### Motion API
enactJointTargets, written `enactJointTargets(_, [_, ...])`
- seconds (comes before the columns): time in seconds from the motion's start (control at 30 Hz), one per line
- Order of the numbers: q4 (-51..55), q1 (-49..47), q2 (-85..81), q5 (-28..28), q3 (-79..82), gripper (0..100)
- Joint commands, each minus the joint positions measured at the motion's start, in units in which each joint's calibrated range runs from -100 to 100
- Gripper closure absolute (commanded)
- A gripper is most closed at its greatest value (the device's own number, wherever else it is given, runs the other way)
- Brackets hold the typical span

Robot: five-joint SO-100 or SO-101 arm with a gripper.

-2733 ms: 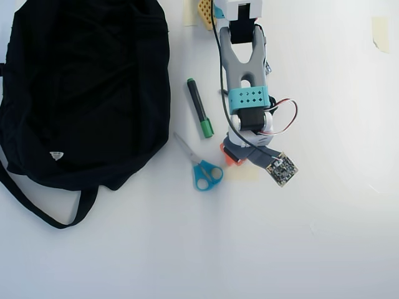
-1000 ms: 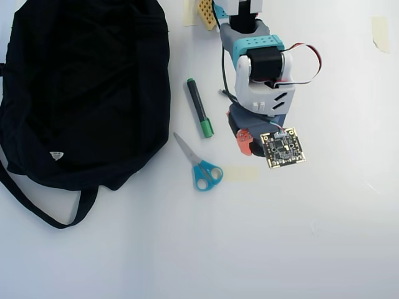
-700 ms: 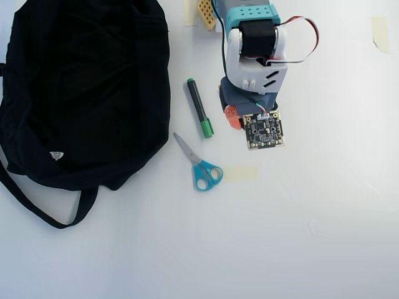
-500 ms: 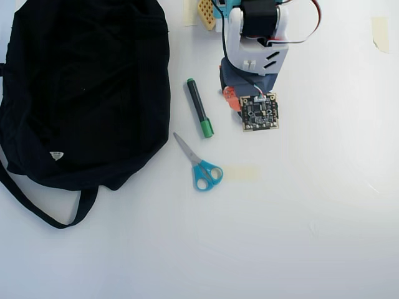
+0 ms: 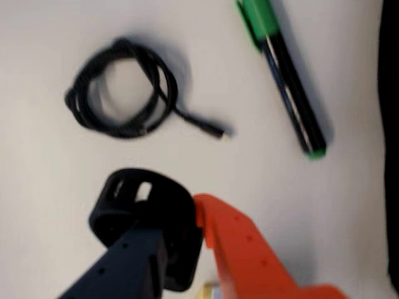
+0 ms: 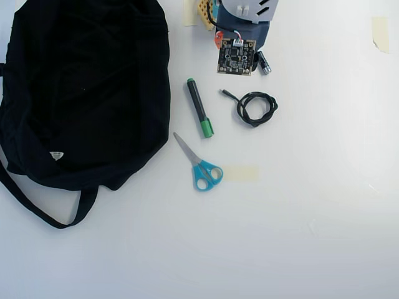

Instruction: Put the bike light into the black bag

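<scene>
While clamped on the bike light [image 5: 134, 208], end effector [image 5: 181, 218] well apart from black bag [image 6: 81, 93]

Black bag [image 6: 81, 93] slumped flat, bike light [image 5: 140, 212] between the gripper's fingers.

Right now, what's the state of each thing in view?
bike light: clamped in the gripper, not in the bag
gripper: shut on the bike light
black bag: slumped flat on the table
marker: capped, lying beside the bag
scissors: closed
cable: coiled, loose on the table
</scene>
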Motion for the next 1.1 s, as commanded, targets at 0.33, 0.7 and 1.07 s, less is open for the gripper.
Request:
enactJointTargets(0.33, [-1.7, 0.4, -15.8, -0.7, 15.7, 98])
enactJointTargets(0.7, [-8.1, 0.4, -15.7, -11.9, 16.3, 98])
enactJointTargets(1.07, [-12.3, 11.8, -15.5, -12.2, 16.3, 98])
